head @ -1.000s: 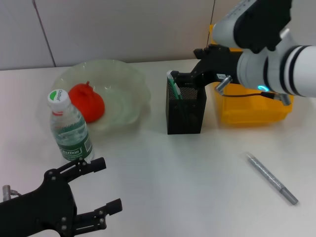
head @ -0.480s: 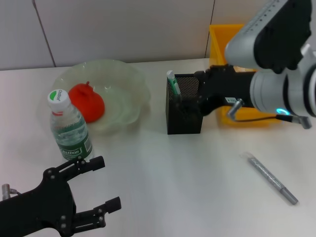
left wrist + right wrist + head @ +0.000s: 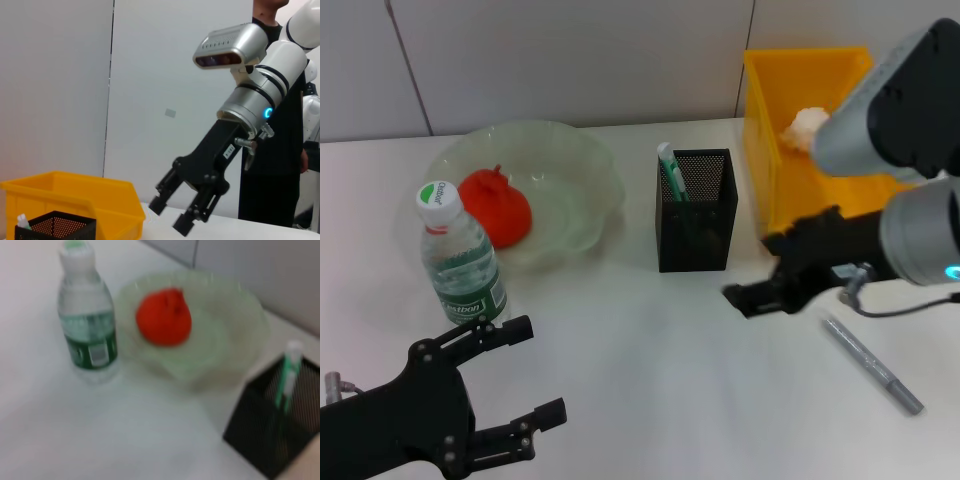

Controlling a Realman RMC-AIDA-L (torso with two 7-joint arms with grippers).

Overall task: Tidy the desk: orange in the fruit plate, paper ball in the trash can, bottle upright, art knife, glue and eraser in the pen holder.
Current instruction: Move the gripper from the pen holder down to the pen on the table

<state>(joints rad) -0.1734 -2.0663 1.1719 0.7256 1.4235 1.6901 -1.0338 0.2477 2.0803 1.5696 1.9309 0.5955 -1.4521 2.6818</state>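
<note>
The orange lies in the pale green fruit plate. In front of the plate the bottle stands upright. The black mesh pen holder holds a green-and-white glue stick. A paper ball rests inside the yellow trash can. A silver, pen-shaped art knife lies flat on the table at the right. My right gripper hovers open and empty just left of the knife, in front of the trash can; the left wrist view shows this gripper too. My left gripper is open near the front edge. The eraser is out of view.
The table meets a grey panelled wall right behind the plate and the bin. In the right wrist view the bottle, the orange, the plate and the pen holder appear. A person stands behind my right arm in the left wrist view.
My right gripper has left the top of the pen holder and swung toward the front and lower, uncovering the trash can and paper ball. The left arm has not moved.
</note>
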